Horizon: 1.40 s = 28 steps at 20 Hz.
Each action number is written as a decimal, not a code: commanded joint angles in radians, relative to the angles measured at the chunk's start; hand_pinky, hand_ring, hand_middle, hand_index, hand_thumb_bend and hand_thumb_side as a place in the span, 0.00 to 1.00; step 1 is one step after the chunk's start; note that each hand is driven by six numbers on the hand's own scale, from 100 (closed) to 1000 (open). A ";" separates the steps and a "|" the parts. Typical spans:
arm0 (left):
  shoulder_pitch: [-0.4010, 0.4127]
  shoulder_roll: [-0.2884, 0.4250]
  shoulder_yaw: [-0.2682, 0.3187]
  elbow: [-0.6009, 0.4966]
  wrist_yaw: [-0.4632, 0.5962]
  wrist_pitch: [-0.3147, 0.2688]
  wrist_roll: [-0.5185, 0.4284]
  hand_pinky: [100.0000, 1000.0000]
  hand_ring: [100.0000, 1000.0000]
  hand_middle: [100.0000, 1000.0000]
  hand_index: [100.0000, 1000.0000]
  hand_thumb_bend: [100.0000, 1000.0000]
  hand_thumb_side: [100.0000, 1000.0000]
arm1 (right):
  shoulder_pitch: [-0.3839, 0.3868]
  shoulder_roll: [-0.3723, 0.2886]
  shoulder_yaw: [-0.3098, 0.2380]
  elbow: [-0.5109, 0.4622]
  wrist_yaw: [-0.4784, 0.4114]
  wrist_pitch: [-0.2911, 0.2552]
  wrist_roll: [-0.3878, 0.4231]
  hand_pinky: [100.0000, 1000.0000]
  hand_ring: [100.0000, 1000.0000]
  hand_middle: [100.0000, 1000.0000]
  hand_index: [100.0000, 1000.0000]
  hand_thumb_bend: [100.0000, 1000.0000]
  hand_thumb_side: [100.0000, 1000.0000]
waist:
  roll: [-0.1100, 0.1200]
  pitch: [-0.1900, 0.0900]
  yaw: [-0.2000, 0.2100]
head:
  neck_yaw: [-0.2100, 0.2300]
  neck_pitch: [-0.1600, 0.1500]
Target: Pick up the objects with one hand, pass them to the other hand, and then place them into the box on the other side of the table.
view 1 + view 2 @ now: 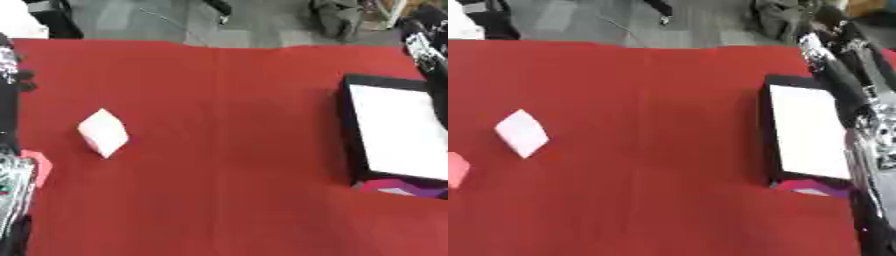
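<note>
I'm looking down on the red table (219, 150), which fills nearly the whole view. Along its right edge lies the box (395, 131), black-walled with a white floor, nothing in it that I can see; a pink and purple (398, 187) print shows on its near wall. Near the left edge sits the pale block (103, 132), turned cornerwise, well apart from the box. A smaller pink piece (455, 170) lies just nearer me at the left edge. My left arm (13, 192) shows at the lower left edge and my right arm (868, 150) beyond the box; I cannot tell how either hand's fingers stand. I'd take the block from above with the left, across its flat faces.
</note>
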<state>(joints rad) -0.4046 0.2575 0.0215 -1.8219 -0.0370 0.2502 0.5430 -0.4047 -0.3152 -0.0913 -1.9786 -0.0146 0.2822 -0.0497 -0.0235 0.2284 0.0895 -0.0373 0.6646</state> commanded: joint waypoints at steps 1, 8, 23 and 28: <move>-0.012 0.019 0.000 -0.021 -0.001 -0.001 -0.003 0.56 0.52 0.56 0.74 0.12 0.72 | -0.012 -0.025 -0.005 -0.021 0.001 0.000 -0.002 1.00 1.00 1.00 1.00 0.00 0.51 | 0.002 -0.017 -0.001 | -0.001 -0.009; -0.012 0.019 -0.001 -0.019 -0.003 0.001 -0.006 0.56 0.52 0.56 0.74 0.12 0.72 | -0.012 -0.025 -0.005 -0.021 0.002 0.000 -0.001 1.00 1.00 1.00 1.00 0.00 0.51 | 0.002 -0.017 -0.002 | 0.000 -0.009; -0.047 0.078 -0.012 0.022 -0.212 0.171 -0.170 0.62 0.59 0.64 0.80 0.09 0.72 | -0.010 -0.026 -0.013 -0.020 0.006 0.005 -0.011 1.00 1.00 1.00 1.00 0.00 0.51 | 0.006 -0.017 -0.020 | -0.007 -0.011; -0.090 0.252 -0.016 0.080 -0.262 0.295 -0.325 0.65 0.61 0.65 0.81 0.10 0.70 | -0.003 -0.037 -0.012 -0.017 0.012 0.005 -0.010 1.00 1.00 1.00 1.00 0.00 0.51 | 0.016 -0.019 -0.019 | 0.019 -0.017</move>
<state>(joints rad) -0.4763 0.4412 0.0040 -1.7448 -0.2862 0.5207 0.2517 -0.4015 -0.3228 -0.0975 -1.9786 -0.0089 0.2871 -0.0575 -0.0100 0.2284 0.0693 -0.0265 0.6633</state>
